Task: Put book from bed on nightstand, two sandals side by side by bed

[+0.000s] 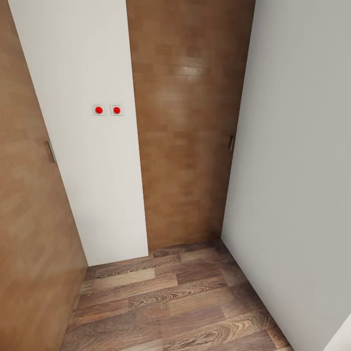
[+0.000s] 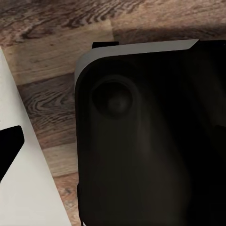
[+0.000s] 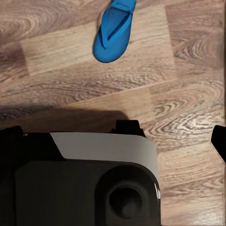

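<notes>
Robot base nearest, over plank floor; one blue sandal lies flat ahead. Both hands' state: cannot tell.

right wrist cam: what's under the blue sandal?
The blue sandal lies flat on the brown wood-plank floor, strap side up, with nothing else visible beneath it. Its far end is cut off by the picture edge.

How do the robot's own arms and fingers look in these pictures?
Little of them shows: one plain black pointed tip of the left fingers and one of the right fingers. No cables or markings are visible. The black, grey-rimmed body seems the robot's base.
</notes>
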`<state>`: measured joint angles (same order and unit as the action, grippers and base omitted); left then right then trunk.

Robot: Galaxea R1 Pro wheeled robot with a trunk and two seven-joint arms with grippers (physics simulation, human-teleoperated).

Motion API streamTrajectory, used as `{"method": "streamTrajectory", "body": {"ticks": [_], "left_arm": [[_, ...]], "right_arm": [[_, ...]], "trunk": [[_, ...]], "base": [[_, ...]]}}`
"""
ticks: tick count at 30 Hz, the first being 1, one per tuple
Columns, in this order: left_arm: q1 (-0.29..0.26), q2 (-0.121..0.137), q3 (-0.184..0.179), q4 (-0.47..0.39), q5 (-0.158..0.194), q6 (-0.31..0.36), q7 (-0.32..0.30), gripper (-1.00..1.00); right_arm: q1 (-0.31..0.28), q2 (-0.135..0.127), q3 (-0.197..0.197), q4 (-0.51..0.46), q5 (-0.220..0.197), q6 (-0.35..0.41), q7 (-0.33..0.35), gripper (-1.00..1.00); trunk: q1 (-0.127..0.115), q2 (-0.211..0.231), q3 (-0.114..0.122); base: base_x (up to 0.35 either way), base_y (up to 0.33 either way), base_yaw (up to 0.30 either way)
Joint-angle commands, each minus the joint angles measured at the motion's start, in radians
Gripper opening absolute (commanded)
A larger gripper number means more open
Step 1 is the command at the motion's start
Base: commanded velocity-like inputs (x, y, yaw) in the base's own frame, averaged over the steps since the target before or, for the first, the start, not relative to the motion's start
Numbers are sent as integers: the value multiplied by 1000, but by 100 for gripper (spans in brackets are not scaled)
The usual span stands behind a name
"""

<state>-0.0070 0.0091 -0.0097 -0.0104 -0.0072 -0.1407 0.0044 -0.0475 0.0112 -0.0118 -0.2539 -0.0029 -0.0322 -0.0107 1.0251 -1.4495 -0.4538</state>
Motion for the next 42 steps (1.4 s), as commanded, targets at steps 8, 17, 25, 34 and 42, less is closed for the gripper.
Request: {"method": "streamTrajectory", "body": {"ticks": [8,17,25,34,42], "left_arm": [[-2,0,-3,-17,-2,-2,3,100],[-20,1,-5,-67,-3,2,5,100],[-74,1,-5,-80,-4,11,6,100],[-187,1,-6,-82,-6,65,6,100],[-258,0,-26,-85,-7,119,6,100]], "right_arm": [[-57,-7,-31,4,-1,36,-14,100],[-109,-6,-71,3,0,153,-43,100],[-120,-5,-77,5,0,176,-49,100],[-122,-2,-78,15,0,177,-50,100],[-123,2,-77,17,0,173,-49,100]], "trunk": [[0,-1,-1],[0,-1,-1],[0,-1,-1],[0,-1,-1],[0,-1,-1]], "base": [[0,0,0],[0,0,0],[0,0,0],[0,0,0],[0,0,0]]}}
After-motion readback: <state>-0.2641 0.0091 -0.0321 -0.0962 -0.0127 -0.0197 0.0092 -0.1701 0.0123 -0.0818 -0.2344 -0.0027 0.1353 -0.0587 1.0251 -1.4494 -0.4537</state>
